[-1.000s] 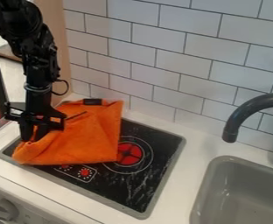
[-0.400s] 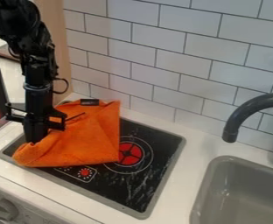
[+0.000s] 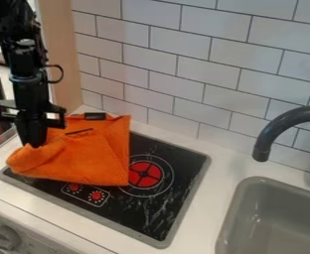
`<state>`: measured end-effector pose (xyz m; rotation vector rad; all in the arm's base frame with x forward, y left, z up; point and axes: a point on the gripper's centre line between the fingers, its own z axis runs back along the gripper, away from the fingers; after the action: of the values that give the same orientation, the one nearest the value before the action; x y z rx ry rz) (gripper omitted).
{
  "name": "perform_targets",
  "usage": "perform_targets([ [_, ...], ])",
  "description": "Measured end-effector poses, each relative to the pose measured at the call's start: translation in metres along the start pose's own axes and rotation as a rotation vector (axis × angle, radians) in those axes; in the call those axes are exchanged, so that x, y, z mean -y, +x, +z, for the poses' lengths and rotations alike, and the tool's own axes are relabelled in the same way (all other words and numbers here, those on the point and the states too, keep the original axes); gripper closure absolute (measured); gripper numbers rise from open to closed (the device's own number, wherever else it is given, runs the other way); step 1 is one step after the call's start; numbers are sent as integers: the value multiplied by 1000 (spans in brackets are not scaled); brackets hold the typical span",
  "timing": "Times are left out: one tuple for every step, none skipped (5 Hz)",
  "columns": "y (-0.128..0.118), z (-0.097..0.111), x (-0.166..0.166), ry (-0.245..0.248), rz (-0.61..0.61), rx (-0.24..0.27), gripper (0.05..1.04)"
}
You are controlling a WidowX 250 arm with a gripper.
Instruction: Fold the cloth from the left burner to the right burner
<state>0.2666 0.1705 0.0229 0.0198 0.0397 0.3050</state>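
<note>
Gripper (image 3: 33, 145) at far left, pointing down, apparently clamped on the left edge of the orange cloth (image 3: 95, 161). Main risk from here: loss of that pinch during a lift, because of a shallow bite on thick, soft fabric. Next risk: dragging instead of folding, from too low a carry and too little weight in the loose right half. Also possible: a crumpled heap short of the right burner (image 3: 145, 173), from too early a release.

Cloth laid across the left part of the black cooktop (image 3: 161, 203), likely over the left burner. At left, a rounded, puffed-up roll around the grip. In the middle, soft creases and a thin dark line (image 3: 79, 131). At the back edge, a small black patch (image 3: 95, 116). At right, a flatter panel with a fairly straight side, just beside the right burner's red centre.
</note>
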Motion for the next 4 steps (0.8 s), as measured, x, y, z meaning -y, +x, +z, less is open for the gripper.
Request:
perform_targets([
  [0, 8, 9, -52, -32, 9, 1033],
  [4, 14, 23, -90, -74, 35, 1033],
  [13, 20, 50, -117, -152, 56, 1033],
  [24, 28, 85, -134, -241, 86, 1033],
])
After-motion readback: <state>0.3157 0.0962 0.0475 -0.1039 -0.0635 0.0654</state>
